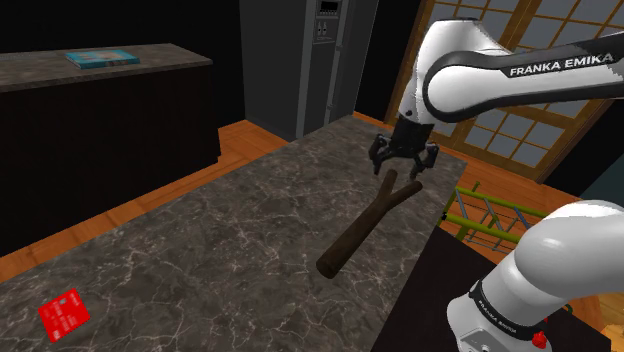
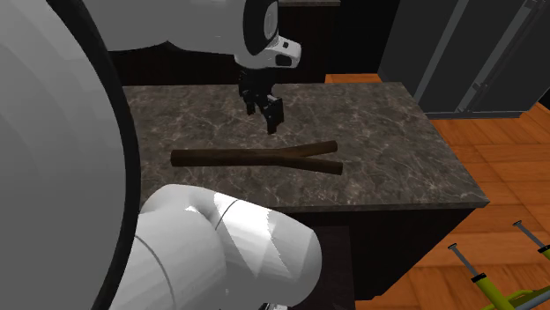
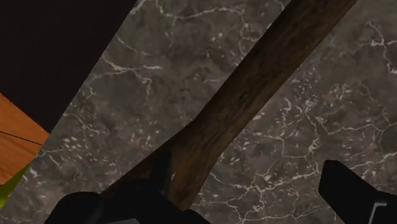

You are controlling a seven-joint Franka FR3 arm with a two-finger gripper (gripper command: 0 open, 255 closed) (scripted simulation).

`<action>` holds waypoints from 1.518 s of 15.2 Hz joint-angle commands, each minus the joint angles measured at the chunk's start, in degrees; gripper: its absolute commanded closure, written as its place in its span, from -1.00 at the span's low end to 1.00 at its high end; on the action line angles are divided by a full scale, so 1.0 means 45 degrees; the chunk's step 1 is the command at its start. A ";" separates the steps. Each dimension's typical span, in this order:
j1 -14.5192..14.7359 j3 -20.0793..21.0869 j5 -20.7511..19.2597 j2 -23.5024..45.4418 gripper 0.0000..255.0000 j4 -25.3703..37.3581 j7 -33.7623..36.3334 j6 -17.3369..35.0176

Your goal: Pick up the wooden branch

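The dark brown branch (image 1: 365,225) lies flat on the veined worktop (image 1: 200,250). The end effector (image 1: 404,166) hangs just above the forked end of the branch, its fingers spread apart and holding nothing.

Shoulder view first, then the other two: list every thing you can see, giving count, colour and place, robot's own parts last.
branch: 1, dark brown, forked, lying on the near counter
near counter: 1, dark grey marbled
flat packet: 1, red, near counter, shoulder view's lower left
book: 1, blue-green, on the far counter
tall cabinet: 1, grey, beyond the near counter
rack: 1, yellow-green, on the floor
floor: orange wood
arm: 1, white
gripper: 1, black, open, above the branch's forked end
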 commanded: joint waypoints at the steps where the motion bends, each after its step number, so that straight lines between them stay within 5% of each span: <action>1: -0.0174 0.0378 0.0635 0.0429 -1.00 -0.0625 0.1293 0.0920; 7: -0.0521 0.1373 0.2420 0.2453 -1.00 -0.1584 0.4359 0.3637; 16: -0.0517 0.1671 0.2680 0.3920 -1.00 -0.2063 0.4196 0.5573; 17: -0.0524 0.1668 0.2673 0.3921 1.00 -0.2054 0.4195 0.5565; 23: -0.0524 0.1671 0.2672 0.3928 1.00 -0.2051 0.4197 0.5569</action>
